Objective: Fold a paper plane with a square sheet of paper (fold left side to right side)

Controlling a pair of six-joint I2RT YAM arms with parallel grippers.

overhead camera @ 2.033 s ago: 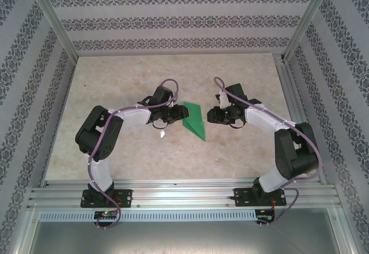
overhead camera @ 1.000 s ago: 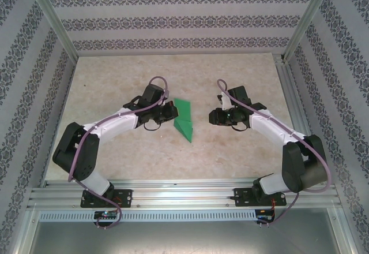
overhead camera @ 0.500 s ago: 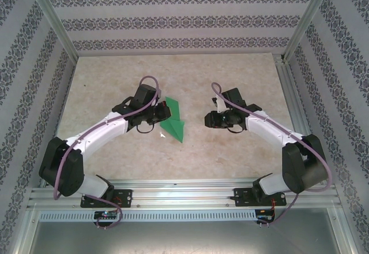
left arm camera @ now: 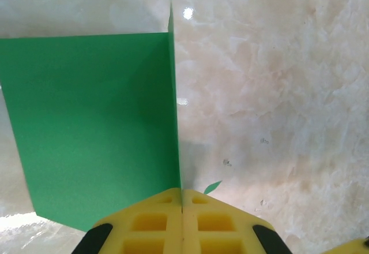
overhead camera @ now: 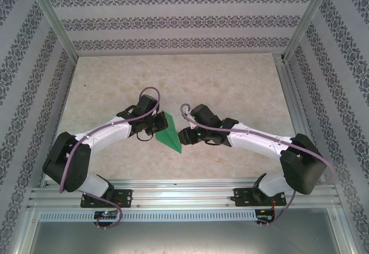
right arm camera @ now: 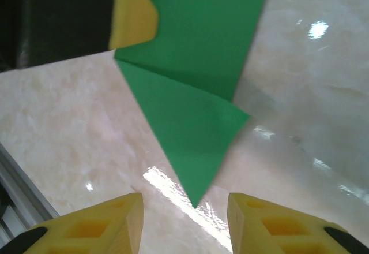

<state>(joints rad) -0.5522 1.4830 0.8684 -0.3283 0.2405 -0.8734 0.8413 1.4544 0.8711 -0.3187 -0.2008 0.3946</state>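
Green paper (overhead camera: 169, 134) creased to a point: pinching it with closed left gripper (left arm camera: 182, 199), hovering half-open empty right gripper (right arm camera: 183, 203) by its tip; probably nearing last folds.

glossy beige marbled table (overhead camera: 230, 81), striped floral patterned walls (overhead camera: 173, 20), aluminium frame posts (overhead camera: 52, 17)

White arms (overhead camera: 109, 130) with black joints, purple cables (overhead camera: 150, 88), yellow jaws.
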